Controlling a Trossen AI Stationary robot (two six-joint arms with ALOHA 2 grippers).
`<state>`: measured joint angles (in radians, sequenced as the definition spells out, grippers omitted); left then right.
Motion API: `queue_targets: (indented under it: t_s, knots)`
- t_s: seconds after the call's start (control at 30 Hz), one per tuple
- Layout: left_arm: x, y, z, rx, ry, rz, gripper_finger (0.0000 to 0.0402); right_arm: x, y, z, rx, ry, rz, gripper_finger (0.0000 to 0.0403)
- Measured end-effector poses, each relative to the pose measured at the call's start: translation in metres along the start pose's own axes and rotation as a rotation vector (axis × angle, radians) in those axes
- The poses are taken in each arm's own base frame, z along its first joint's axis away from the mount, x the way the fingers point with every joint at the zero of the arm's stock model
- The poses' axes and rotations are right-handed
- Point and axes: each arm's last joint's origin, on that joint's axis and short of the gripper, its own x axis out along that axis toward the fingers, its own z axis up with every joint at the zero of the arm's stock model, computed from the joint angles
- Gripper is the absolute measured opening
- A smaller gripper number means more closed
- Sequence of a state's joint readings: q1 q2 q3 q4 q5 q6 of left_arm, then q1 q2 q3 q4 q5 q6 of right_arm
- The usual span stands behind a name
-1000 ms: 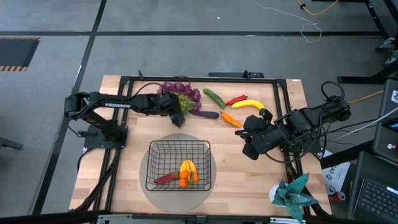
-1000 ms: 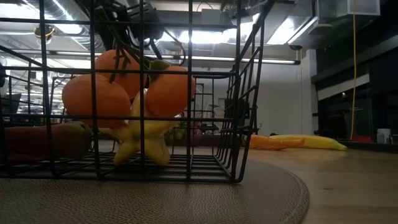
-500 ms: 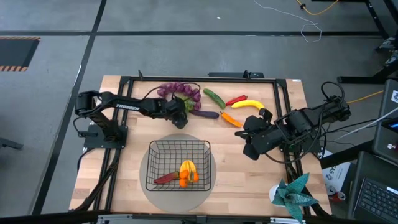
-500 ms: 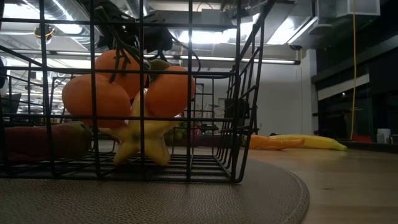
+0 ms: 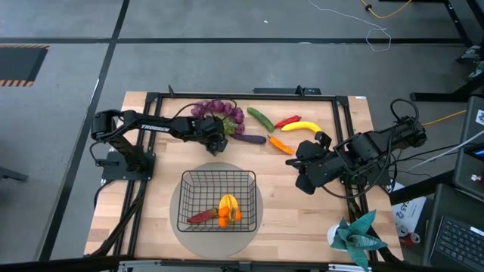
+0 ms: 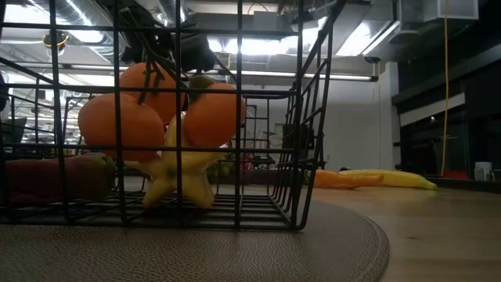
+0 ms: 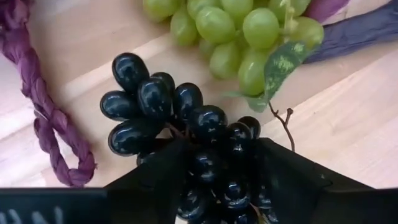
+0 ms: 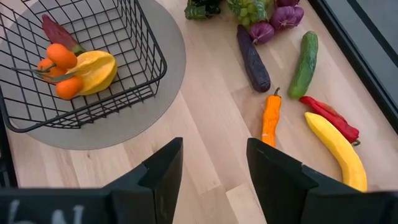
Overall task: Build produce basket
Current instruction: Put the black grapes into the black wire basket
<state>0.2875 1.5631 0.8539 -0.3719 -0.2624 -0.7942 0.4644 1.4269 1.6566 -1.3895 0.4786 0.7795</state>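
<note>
My left gripper (image 5: 215,138) reaches across the table's far half to the dark grapes (image 7: 168,106) and is open around them (image 7: 221,146). The green grapes (image 7: 230,28) lie just beyond on the wood, next to the purple grapes (image 5: 219,109) and the eggplant (image 5: 249,139). Cucumber (image 8: 305,62), red chili (image 8: 329,115), banana (image 8: 336,149) and an orange chili (image 8: 268,118) lie on the table. The black wire basket (image 5: 218,198) stands on a round grey mat and holds orange and yellow fruit (image 6: 160,117) and a red piece. My right gripper (image 8: 214,149) waits open at the table's right (image 5: 296,160). My left gripper does not hold the dark grape bunch yet; the end nearest to it (image 7: 205,158) is between the two open fingers (image 7: 161,177). The fingers come slanting down from the table's left. The rest of the bunch (image 7: 134,71) sticks out past the fingertips and lies on the wood.
A black frame (image 5: 242,96) runs around the table. The grey mat (image 5: 253,227) lies under the basket at the near middle. A twisted purple cord (image 7: 43,112) lies next to the dark grapes. A green paper plant (image 5: 352,236) stands at the near right corner.
My left arm has lowered its gripper a little, down to the grapes. My right arm has kept still.
</note>
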Motion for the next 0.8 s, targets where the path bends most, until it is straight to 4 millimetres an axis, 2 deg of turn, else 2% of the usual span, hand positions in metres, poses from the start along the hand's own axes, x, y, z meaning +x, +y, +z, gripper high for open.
queue_targets:
  t_s: [0.17, 0.47, 0.7, 0.8]
  knots:
    - [0.004, 0.000, -0.003, -0.011, 0.049, -0.013, 0.0198, 0.000, 0.000, 0.000, 0.000, 0.000, 0.000, 0.0181]
    - [0.026, -0.001, -0.012, 0.013, 0.091, 0.050, 0.0196, 0.000, 0.000, 0.000, 0.000, 0.000, 0.000, 0.0181]
    - [0.028, 0.000, -0.011, 0.009, 0.097, 0.050, 0.0195, 0.000, 0.000, 0.000, -0.002, 0.000, 0.000, 0.0181]
    - [0.028, 0.000, -0.012, 0.010, 0.100, 0.052, 0.0177, 0.000, 0.000, 0.000, -0.002, 0.000, 0.000, 0.0181]
